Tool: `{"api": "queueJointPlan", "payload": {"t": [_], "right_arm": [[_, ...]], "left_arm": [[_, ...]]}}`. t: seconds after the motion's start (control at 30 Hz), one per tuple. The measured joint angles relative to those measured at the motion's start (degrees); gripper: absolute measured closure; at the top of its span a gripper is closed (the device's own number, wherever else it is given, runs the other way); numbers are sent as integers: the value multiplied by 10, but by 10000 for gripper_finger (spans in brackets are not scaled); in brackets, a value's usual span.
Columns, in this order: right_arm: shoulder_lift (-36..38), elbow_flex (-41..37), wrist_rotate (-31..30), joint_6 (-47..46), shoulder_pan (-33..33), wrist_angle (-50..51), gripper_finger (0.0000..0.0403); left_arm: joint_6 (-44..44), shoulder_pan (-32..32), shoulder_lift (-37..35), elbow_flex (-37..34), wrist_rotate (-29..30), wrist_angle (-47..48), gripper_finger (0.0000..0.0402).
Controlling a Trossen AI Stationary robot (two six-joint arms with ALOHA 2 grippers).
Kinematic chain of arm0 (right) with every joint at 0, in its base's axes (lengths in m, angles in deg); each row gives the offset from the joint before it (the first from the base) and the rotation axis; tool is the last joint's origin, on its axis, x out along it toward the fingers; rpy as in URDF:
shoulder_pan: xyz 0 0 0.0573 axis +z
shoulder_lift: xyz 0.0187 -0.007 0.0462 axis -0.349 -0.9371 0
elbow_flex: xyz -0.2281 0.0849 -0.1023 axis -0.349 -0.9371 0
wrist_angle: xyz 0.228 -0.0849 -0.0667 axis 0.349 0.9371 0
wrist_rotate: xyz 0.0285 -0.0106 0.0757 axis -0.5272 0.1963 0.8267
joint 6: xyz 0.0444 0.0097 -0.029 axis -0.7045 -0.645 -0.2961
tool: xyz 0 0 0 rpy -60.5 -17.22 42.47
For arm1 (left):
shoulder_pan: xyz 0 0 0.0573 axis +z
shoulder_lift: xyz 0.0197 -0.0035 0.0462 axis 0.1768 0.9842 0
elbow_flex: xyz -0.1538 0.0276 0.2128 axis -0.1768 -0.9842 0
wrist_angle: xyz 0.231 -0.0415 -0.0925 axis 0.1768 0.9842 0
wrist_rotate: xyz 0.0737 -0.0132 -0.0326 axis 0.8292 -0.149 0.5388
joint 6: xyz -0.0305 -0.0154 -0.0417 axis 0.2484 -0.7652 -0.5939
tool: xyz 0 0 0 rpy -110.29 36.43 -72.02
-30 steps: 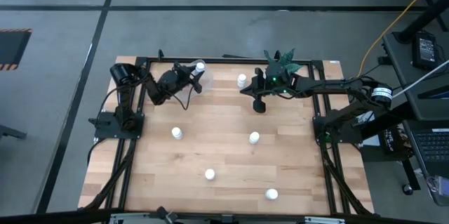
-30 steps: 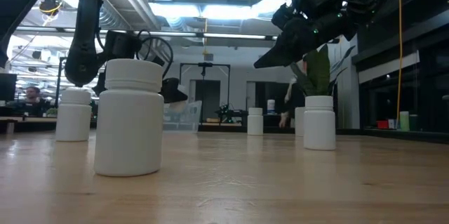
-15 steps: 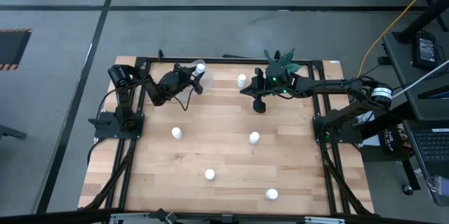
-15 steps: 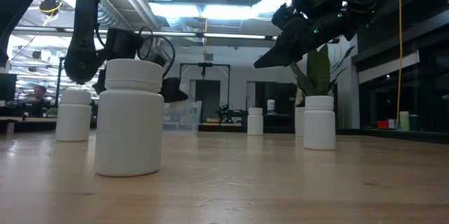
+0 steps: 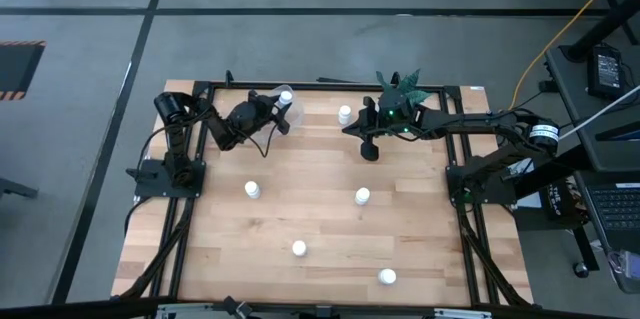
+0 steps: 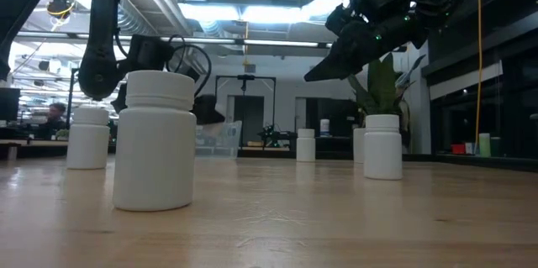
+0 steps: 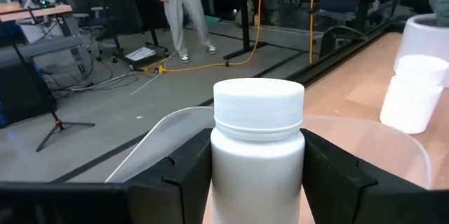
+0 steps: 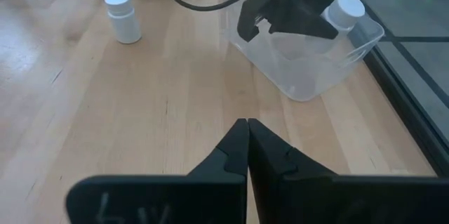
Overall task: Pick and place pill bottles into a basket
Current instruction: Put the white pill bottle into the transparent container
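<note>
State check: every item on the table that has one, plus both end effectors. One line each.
Left end effector: closed on a pill bottle, held upright over the basket.
Right end effector: shut, empty, above the table.
Basket: upright, no bottle seen inside.
Five other pill bottles, e.g.: upright on the table, capped.
Plant pot: upright at the far edge.

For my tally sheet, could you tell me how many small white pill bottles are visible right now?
6. One small white capped pill bottle is held by the left gripper over the clear plastic basket; five stand on the wooden table.
</note>
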Motion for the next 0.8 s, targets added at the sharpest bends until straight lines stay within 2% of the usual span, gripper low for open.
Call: {"api": "queueJointPlan", "payload": {"t": [0.37, 0.8], "right_arm": [[0, 0, 0, -12, 0, 0, 396], [0, 0, 0, -11, 0, 0, 396]], "left_arm": [[-2, 0, 0, 29, 0, 38, 218], [-2, 0, 0, 30, 15, 46, 217]]}}
